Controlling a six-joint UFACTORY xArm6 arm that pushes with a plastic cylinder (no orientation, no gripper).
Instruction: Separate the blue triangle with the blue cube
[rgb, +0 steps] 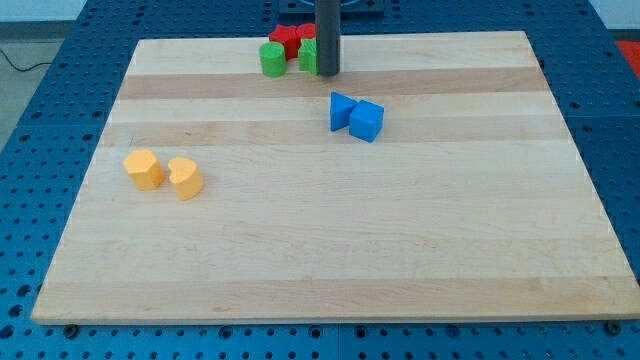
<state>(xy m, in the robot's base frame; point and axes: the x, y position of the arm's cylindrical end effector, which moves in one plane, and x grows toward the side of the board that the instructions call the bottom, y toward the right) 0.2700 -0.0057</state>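
The blue triangle (342, 110) and the blue cube (367, 121) lie touching each other on the wooden board, right of centre in the view's upper half; the triangle is on the left, the cube on the right. My tip (328, 74) is at the end of the dark rod near the view's top, above and slightly left of the blue triangle, a short gap away from it. The rod stands right beside a cluster of green and red blocks.
A green cylinder (272, 59), a second green block (308, 56) partly hidden by the rod, and red blocks (290, 38) sit at the board's top edge. Two yellow blocks (144, 169) (185, 177) lie at the view's left. A blue perforated table surrounds the board.
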